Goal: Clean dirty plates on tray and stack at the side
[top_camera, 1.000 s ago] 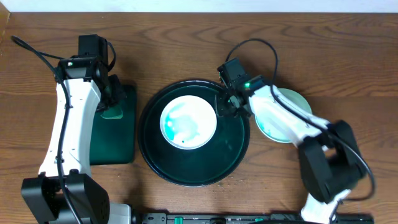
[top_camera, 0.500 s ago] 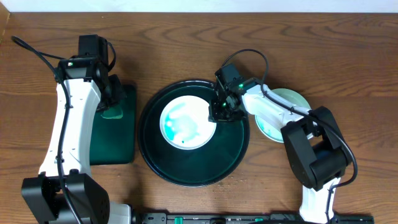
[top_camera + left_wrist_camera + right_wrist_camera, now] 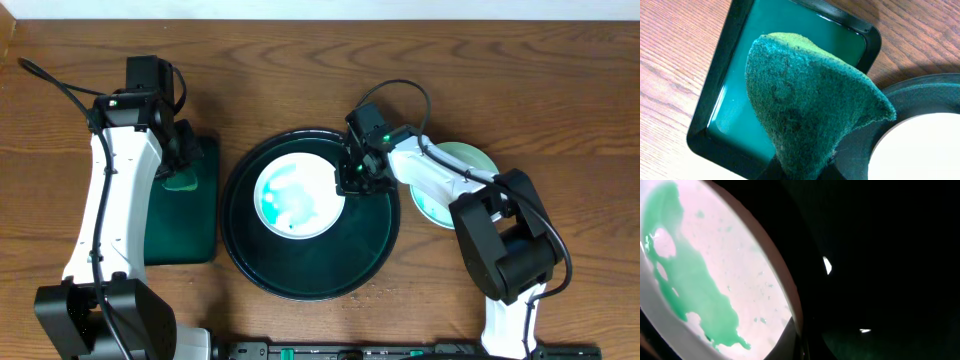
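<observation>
Centre: smeared plate [image 3: 295, 197] in the tray [image 3: 300, 285], right gripper [image 3: 349, 180] at its right rim, grip indiscernible; upper left: left gripper [image 3: 182, 168] clenched on the sponge [image 3: 805, 110]; judged step, picking up the plate, so the next move calls for lifting the plate with the right gripper.

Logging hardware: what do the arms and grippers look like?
The left arm and right arm have white shells with black joints and bases. Each trails a black cable and shows a green light near the wrist. The left gripper and right gripper are black.
</observation>
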Controlling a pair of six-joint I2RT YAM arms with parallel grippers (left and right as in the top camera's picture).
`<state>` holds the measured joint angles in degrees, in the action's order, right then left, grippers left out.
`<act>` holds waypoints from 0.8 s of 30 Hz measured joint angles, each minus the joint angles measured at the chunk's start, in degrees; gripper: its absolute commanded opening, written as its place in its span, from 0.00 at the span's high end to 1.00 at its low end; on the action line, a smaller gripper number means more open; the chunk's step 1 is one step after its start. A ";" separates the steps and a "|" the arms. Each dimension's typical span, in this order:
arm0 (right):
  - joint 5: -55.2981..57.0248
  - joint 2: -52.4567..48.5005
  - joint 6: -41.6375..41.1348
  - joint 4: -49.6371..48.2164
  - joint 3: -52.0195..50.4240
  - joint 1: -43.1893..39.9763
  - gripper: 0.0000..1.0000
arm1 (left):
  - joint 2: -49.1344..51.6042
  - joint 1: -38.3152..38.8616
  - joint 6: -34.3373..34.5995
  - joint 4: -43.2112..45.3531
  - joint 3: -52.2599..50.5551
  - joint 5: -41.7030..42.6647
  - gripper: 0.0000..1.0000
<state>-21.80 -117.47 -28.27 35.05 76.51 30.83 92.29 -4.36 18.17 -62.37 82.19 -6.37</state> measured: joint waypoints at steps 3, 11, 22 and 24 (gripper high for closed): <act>4.59 2.75 1.38 0.96 -0.17 1.05 0.99 | 0.00 0.00 -0.02 -0.02 0.00 0.00 0.93; 28.26 19.47 6.95 3.80 -0.13 7.82 0.99 | 0.00 0.00 -0.02 0.00 0.00 0.00 0.94; 69.29 23.04 10.58 7.72 -0.11 24.96 0.99 | 0.00 0.00 -0.02 0.26 0.00 0.00 0.93; 76.08 23.04 10.86 7.89 -0.13 28.02 0.99 | 0.00 0.00 -0.02 0.33 -0.02 0.00 0.93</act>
<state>54.28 -94.43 -17.41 42.94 76.38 58.85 92.29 -4.36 18.15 -62.04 82.17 -6.37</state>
